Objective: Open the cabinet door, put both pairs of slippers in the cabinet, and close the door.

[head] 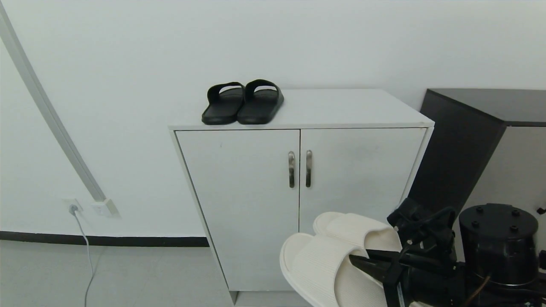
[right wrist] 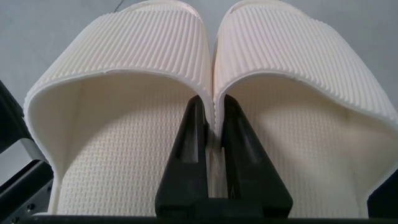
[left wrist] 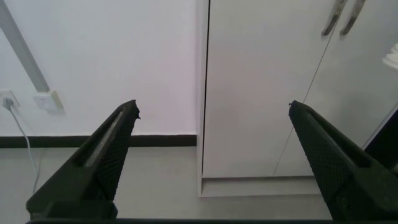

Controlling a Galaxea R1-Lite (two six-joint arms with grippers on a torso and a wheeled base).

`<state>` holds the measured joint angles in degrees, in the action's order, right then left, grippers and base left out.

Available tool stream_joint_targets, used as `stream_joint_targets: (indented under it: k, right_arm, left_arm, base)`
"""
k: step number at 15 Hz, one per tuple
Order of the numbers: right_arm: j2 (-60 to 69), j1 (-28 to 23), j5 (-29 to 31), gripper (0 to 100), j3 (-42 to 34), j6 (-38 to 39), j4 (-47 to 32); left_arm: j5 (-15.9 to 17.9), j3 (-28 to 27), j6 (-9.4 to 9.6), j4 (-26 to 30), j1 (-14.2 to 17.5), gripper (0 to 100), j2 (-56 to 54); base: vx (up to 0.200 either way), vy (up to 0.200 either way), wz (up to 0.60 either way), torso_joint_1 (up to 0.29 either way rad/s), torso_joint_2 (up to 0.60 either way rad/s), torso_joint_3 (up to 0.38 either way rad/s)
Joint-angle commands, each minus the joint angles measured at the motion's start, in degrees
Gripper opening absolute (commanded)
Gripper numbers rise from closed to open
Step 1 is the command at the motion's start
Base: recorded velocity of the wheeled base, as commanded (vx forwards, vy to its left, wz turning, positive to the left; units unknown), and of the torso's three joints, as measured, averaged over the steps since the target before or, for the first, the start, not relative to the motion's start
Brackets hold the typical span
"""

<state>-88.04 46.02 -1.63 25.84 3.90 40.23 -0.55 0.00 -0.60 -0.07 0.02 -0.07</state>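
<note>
White slippers pinched in right jaws (low, before cabinet), left jaws wide

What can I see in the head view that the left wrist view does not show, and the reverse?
Head view, not the wrist: black slippers on the cabinet top, and the right end effector shut on the white slippers. Left wrist, not the head: the left end effector, open. Both: the closed cabinet doors, their handles, the wall socket.
</note>
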Motion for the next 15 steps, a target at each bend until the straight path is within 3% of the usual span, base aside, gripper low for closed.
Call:
stream_joint_targets:
  k: [1,10,15]
  right_arm:
    - [-0.03,0.04,-0.04,0,-0.09,-0.03,0.02]
    - [-0.11,0.04,-0.12,0,-0.62,-0.39,0.02]
    - [-0.03,0.04,-0.12,0,-0.71,-0.39,0.55]
  left_arm:
    - [-0.07,0.0,0.07,-0.01,0.06,100,0.07]
    - [0.2,0.0,0.25,-0.01,0.06,100,0.07]
    - [0.2,0.0,0.25,-0.01,0.06,100,0.07]
  base:
    - [0.0,0.0,0.0,-0.124,0.48,0.339]
    - [0.0,0.0,0.0,-0.077,0.45,0.371]
    - [0.0,0.0,0.0,0.0,0.04,0.037]
